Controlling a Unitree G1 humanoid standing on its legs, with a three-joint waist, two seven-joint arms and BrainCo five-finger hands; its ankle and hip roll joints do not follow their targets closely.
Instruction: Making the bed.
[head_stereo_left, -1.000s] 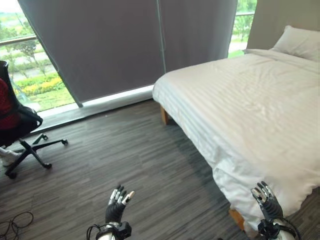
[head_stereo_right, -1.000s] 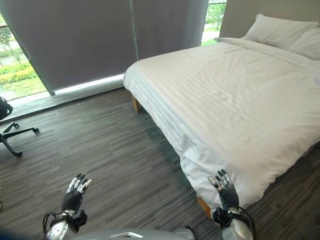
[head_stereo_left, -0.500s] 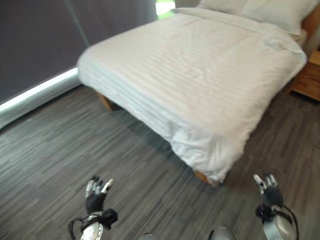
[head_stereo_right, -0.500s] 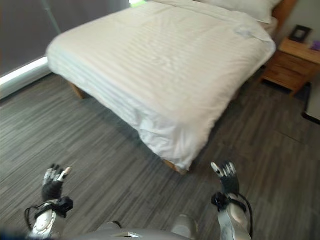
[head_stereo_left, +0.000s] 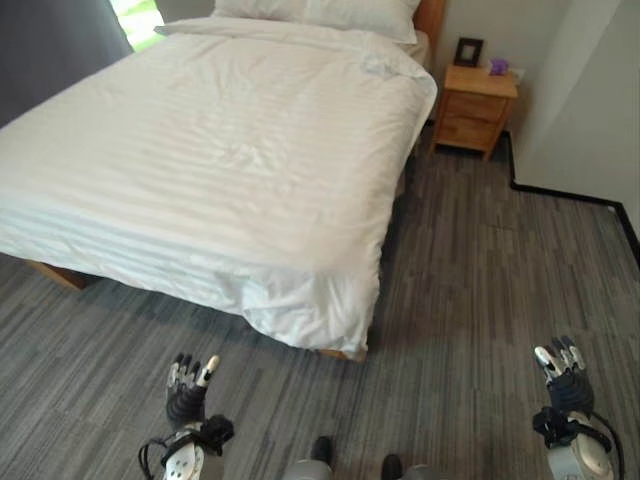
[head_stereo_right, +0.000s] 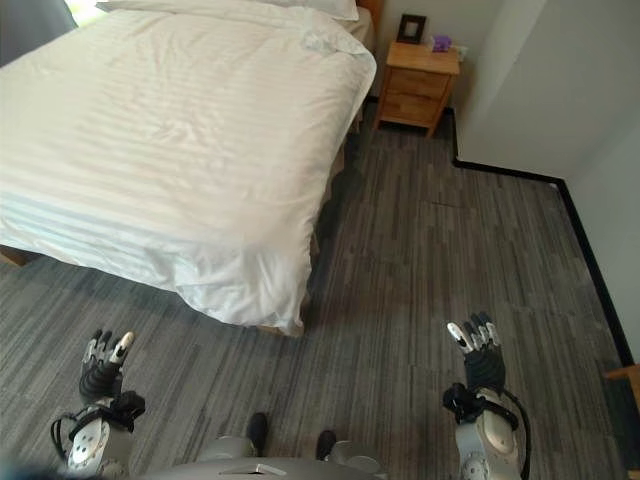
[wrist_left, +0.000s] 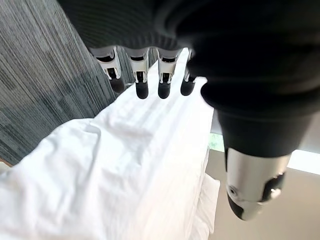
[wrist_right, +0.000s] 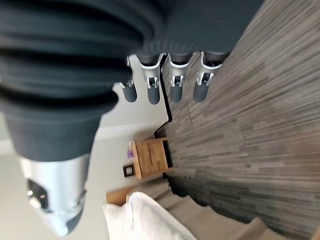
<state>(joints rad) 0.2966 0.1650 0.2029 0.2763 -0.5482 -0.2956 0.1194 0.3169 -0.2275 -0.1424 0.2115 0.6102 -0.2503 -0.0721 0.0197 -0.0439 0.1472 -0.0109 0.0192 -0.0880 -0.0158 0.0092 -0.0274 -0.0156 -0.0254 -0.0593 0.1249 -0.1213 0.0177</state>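
2 hands hover empty over the floor | left hand (head_stereo_left: 186, 392) and right hand (head_stereo_left: 565, 375) both raised with fingers straight and apart | bed (head_stereo_left: 215, 160) lies ahead and to the robot's left, its long axis running away toward the pillows (head_stereo_left: 330, 14) | duvet corner (head_stereo_left: 318, 310) nearer the left hand | nightstand (head_stereo_left: 476, 105) beyond

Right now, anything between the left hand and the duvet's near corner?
Bare grey floor between the left hand and the duvet corner, seen in the left eye view.
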